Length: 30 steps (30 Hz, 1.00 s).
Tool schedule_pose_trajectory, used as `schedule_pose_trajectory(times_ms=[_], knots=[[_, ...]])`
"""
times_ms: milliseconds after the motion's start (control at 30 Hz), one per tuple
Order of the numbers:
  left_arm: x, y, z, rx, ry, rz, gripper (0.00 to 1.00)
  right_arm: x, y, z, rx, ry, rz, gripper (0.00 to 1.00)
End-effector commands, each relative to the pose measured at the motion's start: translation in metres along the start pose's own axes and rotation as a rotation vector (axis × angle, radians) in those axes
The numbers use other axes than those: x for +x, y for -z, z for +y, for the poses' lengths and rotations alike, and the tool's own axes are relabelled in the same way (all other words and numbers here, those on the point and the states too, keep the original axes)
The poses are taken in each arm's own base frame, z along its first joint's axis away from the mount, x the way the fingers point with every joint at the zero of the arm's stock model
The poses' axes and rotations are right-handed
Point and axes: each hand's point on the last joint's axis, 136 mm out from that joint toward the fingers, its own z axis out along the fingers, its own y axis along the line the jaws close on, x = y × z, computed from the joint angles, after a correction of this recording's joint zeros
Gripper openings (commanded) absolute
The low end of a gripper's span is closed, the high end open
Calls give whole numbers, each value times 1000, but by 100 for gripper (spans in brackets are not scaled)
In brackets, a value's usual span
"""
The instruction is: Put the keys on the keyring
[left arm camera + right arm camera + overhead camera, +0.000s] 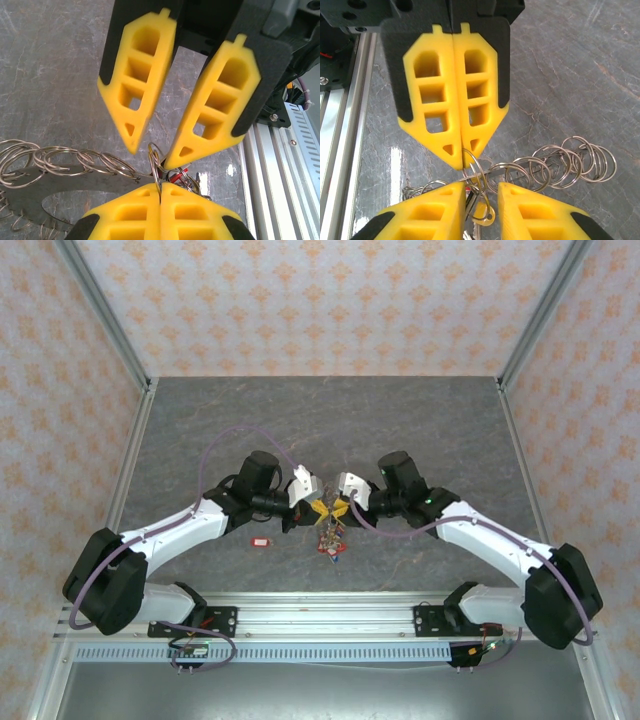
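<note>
Keyring half-hidden between left end effector and right end effector

Keyring shiny silvery metal; left tool fingers matt yellow plastic; table grey marbled, slightly glossy

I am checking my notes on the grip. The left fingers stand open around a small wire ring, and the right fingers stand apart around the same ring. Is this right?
Not quite. The left fingers are not open: they are pressed shut on the small wire ring, as the right wrist view shows. The right fingers do stand apart around that ring.
</note>
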Motion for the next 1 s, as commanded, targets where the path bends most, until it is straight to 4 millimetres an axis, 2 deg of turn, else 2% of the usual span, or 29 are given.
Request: schedule_pose_trajectory(times_ms=[0, 267, 333, 500, 733, 867, 933, 967], knots=[[-22, 0, -5, 33, -69, -43, 0, -19, 2, -6, 4, 44, -51, 23], [-19, 2, -1, -3, -72, -34, 0, -23, 5, -2, -16, 39, -53, 4], [-19, 2, 1, -17, -72, -31, 3, -24, 7, 0, -27, 39, -39, 0], [-18, 0, 2, -28, -78, -18, 17, -28, 9, 4, -45, 36, -24, 0], [-16, -5, -3, -18, -95, 12, 19, -34, 8, 10, -61, 47, 0, 0], [-15, -5, -2, -23, -103, 21, 10, -39, 8, 9, -45, 46, -20, 0], [-14, -5, -2, -25, -106, 24, 0, -39, 8, 9, -39, 41, -27, 0], [-14, -5, -2, -24, -107, 20, 0, -38, 8, 9, -37, 38, -24, 0]])
